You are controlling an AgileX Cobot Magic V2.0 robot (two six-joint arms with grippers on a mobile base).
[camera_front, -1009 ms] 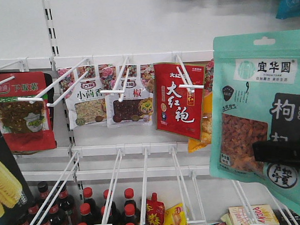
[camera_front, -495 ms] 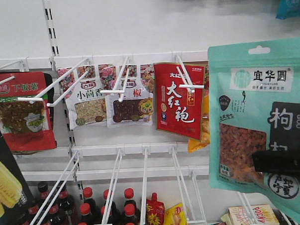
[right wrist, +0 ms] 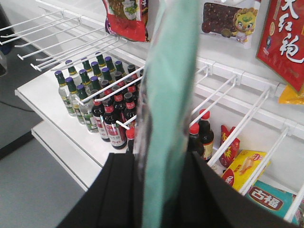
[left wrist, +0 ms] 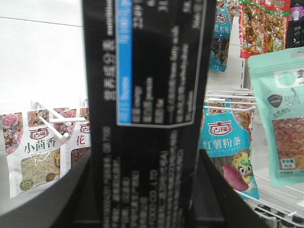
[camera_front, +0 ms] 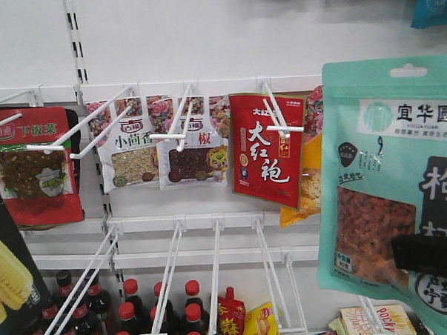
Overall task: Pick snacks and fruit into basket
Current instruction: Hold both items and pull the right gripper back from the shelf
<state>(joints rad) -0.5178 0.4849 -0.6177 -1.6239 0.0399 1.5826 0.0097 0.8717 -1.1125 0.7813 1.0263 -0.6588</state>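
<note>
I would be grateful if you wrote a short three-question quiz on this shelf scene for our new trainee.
1. True or false: the right gripper is shut on the mint-green pouch.
2. What does the left gripper hold? A) the black-and-blue box B) a banana C) nothing
3. Fill in: in the front view, the dark bottles under the hooks have ___ caps.

Key: 1 true; 2 A; 3 red.
</note>
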